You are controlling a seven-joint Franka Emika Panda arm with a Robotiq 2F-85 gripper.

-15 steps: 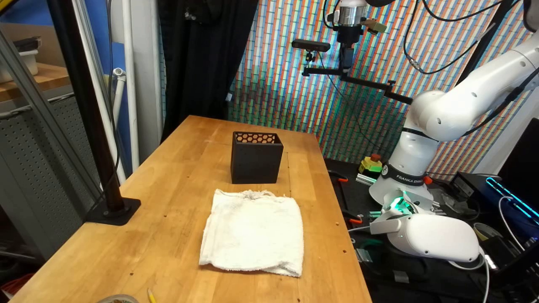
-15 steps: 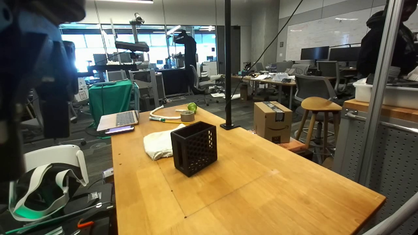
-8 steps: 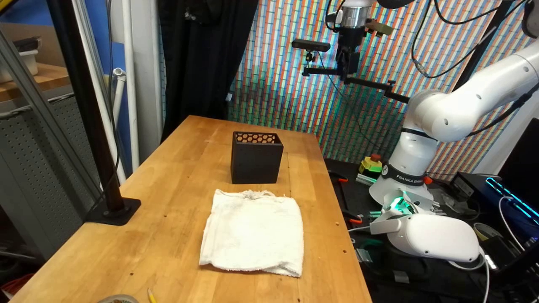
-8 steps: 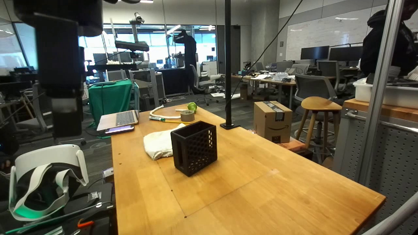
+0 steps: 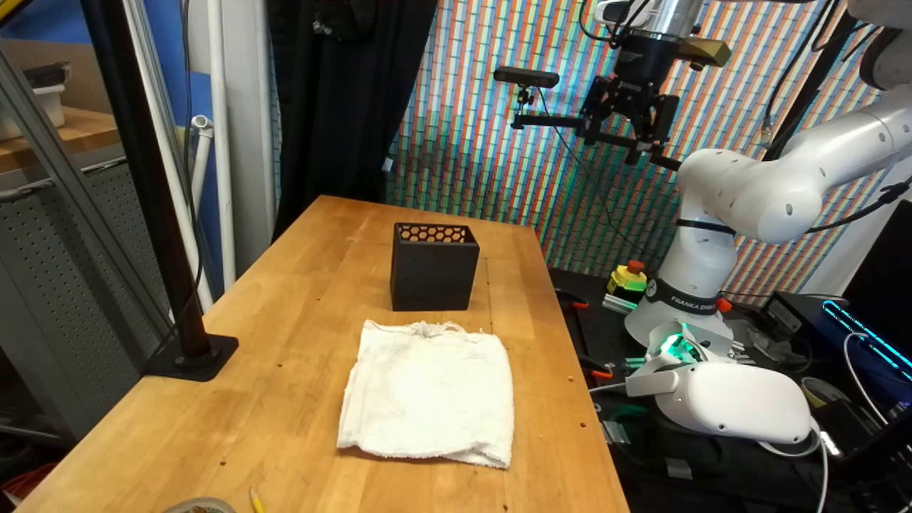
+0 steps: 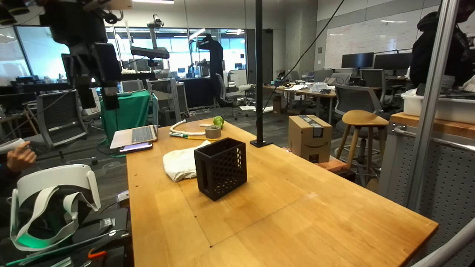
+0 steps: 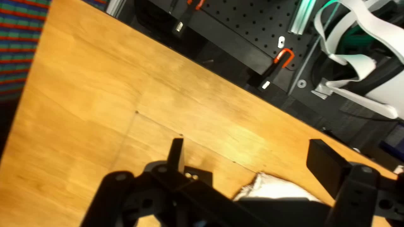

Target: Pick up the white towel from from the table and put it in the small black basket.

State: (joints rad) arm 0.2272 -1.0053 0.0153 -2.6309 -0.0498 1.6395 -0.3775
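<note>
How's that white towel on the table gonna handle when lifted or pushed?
The white towel will probably sag, since its edges are wavy and wrinkled. Lying flat, it likely won't roll. Its fuzzy-looking edge suggests little slipping.

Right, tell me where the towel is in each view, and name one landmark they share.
In an exterior view: towel below centre, in full.
In an exterior view: towel left of centre, partly behind the basket.
In the wrist view: towel low, right of centre, partly hidden by the gripper.
Shared landmark: headset, beside the table.
</note>
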